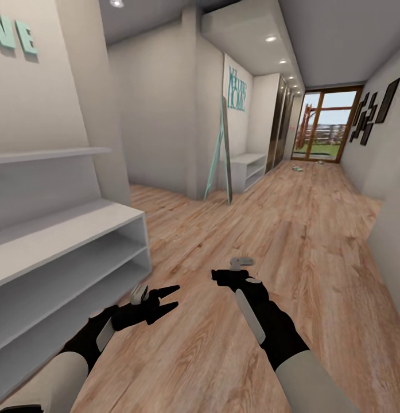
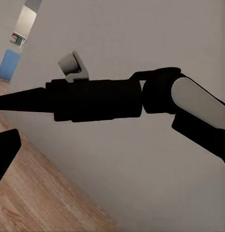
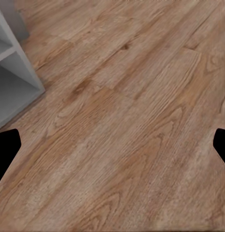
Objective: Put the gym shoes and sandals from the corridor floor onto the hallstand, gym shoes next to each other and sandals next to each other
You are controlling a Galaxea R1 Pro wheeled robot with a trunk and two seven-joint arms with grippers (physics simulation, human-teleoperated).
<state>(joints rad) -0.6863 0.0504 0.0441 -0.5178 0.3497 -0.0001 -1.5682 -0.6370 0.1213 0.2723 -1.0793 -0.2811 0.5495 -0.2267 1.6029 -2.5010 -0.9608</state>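
Observation:
The hallstand (image 1: 68,229) stands at the left, a pale-grey bench with open shelves and mint letters on its back panel. Its corner also appears in the right wrist view (image 3: 15,72). My left gripper (image 1: 172,298) hangs open and empty over the corridor floor (image 1: 280,229), just off the hallstand's front corner. To its right, my right gripper (image 1: 218,276) is open above bare planks, its fingertips wide apart (image 3: 112,145). Two small things (image 1: 297,168) lie far down the corridor. They are too small to tell whether they are gym shoes or sandals.
A low white bench (image 1: 248,166) with teal lettering above it stands midway along the left wall, with a teal-framed mirror (image 1: 220,155) leaning beside it. A glass door (image 1: 320,129) ends the corridor. Dark picture frames (image 1: 369,115) hang on the right wall.

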